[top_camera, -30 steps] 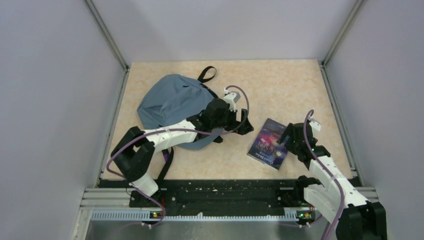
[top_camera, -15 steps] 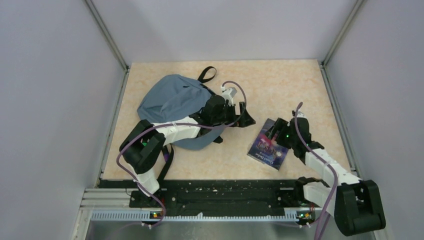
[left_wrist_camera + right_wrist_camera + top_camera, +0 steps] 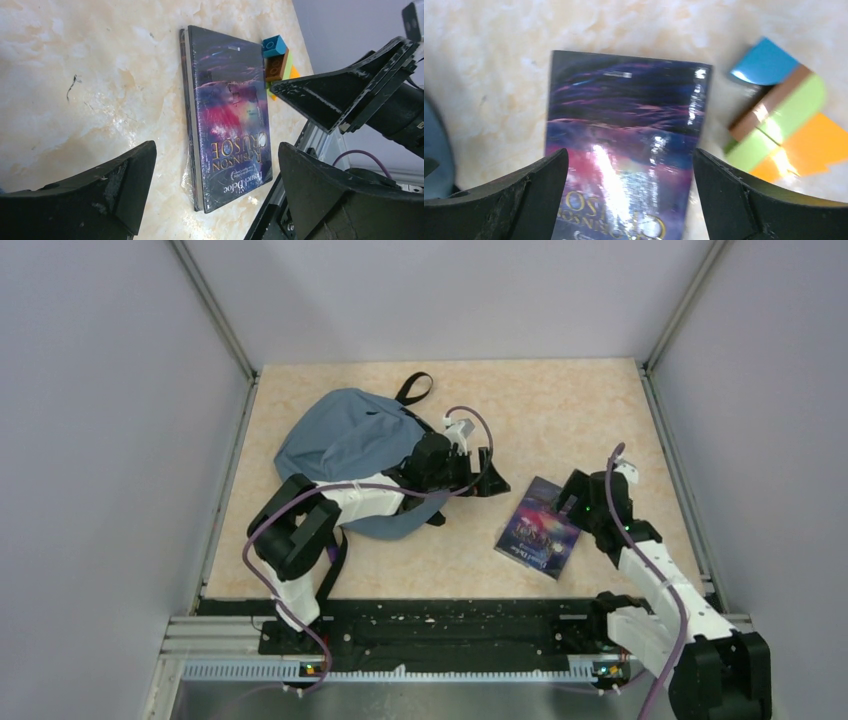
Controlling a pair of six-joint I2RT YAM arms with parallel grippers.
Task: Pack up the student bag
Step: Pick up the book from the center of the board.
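The grey-blue student bag lies at the left of the table, its black top loop toward the back. A dark purple book, "Robinson Crusoe", lies flat to its right; it also shows in the left wrist view and the right wrist view. My left gripper is open and empty, just right of the bag, facing the book. My right gripper is open and empty over the book's right part.
Coloured blocks, blue, brown, green and orange, lie just beyond the book; they also show in the left wrist view. Grey walls enclose the table on three sides. A black rail runs along the near edge.
My right gripper pushed left over the book, then drew back a little to the right. My left gripper lowered slightly toward the back and stayed open beside the bag.
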